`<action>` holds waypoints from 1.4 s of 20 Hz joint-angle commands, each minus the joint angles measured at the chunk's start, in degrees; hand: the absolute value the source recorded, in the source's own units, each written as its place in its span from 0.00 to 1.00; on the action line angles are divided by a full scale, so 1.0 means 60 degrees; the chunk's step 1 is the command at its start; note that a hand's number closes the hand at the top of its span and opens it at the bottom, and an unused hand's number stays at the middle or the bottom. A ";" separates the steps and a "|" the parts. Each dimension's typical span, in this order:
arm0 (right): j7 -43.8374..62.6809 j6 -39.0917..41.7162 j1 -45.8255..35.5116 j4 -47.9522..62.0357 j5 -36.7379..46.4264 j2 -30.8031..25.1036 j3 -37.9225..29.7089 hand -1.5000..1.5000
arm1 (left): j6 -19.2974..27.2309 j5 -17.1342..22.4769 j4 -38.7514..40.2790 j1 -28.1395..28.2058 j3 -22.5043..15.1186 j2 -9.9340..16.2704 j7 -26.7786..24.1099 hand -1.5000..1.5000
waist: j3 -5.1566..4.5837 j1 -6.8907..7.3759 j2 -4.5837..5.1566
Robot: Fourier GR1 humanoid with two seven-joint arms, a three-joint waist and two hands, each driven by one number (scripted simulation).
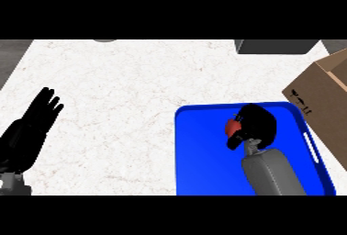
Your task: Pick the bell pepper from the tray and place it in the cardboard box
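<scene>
The right robot hand (256, 123) curls round the pepper (232, 127), maybe gripping it, over the tray (203, 156); the box (325, 98) waits.

Right hand (256, 123): matte black and rounded, joined by a narrow grey wrist to a smooth, light grey, capsule-shaped forearm (272, 173). Left hand (32, 123): the same matte black, with long slender fingers.

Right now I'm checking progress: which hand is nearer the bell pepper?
Right. The right hand curls around the bell pepper over the blue tray; the left hand rests open, far left.
</scene>
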 commanded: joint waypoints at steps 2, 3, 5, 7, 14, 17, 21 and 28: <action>-0.2865 0.1671 -0.0057 -0.0057 -0.1612 -0.1169 0.0015 1.00 | 0.0030 -0.0072 0.0076 0.0033 0.0032 -0.0057 -0.0073 0.50 | 0.0007 -0.0007 0.0017; -0.3509 0.2010 0.0082 -0.0030 -0.1842 -0.1480 0.0114 1.00 | 0.0030 -0.0176 0.0009 -0.0018 -0.0016 -0.0018 -0.0117 0.50 | 0.0009 -0.0022 0.0017; -0.4007 0.2121 0.0111 -0.0163 -0.2023 -0.1807 -0.0100 1.00 | -0.0152 -0.0299 0.0441 0.0117 -0.0018 -0.0122 -0.0567 0.50 | 0.0000 -0.0055 0.0013; -0.3884 0.2387 -0.0131 -0.0507 -0.1715 -0.2121 -0.0127 1.00 | 0.0026 0.0087 -0.0666 0.0146 0.0179 0.0057 0.0632 0.50 | 0.0004 -0.0001 -0.0010; -0.3750 0.2073 0.0325 -0.2778 -0.1207 -0.2359 -0.0123 1.00 | 0.0130 -0.0239 -0.0374 -0.0283 0.0146 -0.0118 0.0643 0.50 | 0.0003 -0.0085 -0.0026; -0.3412 0.2811 -0.0573 -0.3684 -0.1491 -0.2478 -0.0497 1.00 | -0.0169 -0.0308 0.0498 -0.0236 0.0172 -0.0271 -0.0078 0.50 | -0.0006 -0.0103 -0.0017; -0.2898 0.2882 -0.1014 -0.4988 -0.1443 -0.2720 -0.1175 1.00 | -0.0208 -0.0248 0.0290 -0.0258 0.0304 -0.0099 0.0169 0.50 | -0.0002 -0.0101 -0.0022; -0.1142 0.3930 -0.2469 -0.6184 -0.1424 -0.3005 -0.2637 1.00 | -0.0379 -0.0240 0.0364 -0.0119 0.0417 -0.0154 -0.0121 0.50 | -0.0004 -0.0055 -0.0017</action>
